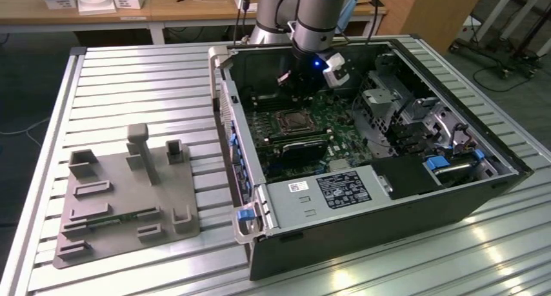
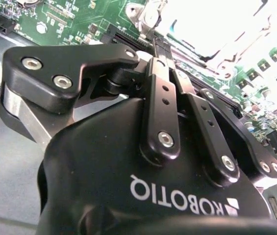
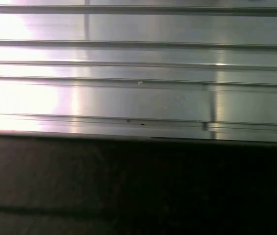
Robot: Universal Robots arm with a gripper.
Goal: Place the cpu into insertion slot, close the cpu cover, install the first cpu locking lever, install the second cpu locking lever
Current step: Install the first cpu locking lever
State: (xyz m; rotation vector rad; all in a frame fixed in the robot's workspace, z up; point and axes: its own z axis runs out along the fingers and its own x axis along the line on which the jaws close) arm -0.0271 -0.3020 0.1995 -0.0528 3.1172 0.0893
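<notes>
In the exterior view my gripper (image 1: 293,93) reaches down into the open computer case (image 1: 482,180), just behind the cpu socket (image 1: 295,122) on the green motherboard. The cpu cover (image 1: 295,113) looks like a silvery frame lying flat around a paler square, probably the cpu, though I cannot be sure. In the second wrist view the gripper (image 2: 151,51) has its black fingers drawn together, shut, with the tips at the edge of the brightly lit metal socket (image 2: 212,29). Whether the tips touch a locking lever is hidden.
A labelled grey box (image 1: 336,189) and a drive cage (image 1: 404,109) crowd the case's near and right sides. A grey fixture plate (image 1: 120,199) with upright posts lies on the slatted aluminium table (image 1: 138,83) (image 3: 138,98) at the exterior view's left.
</notes>
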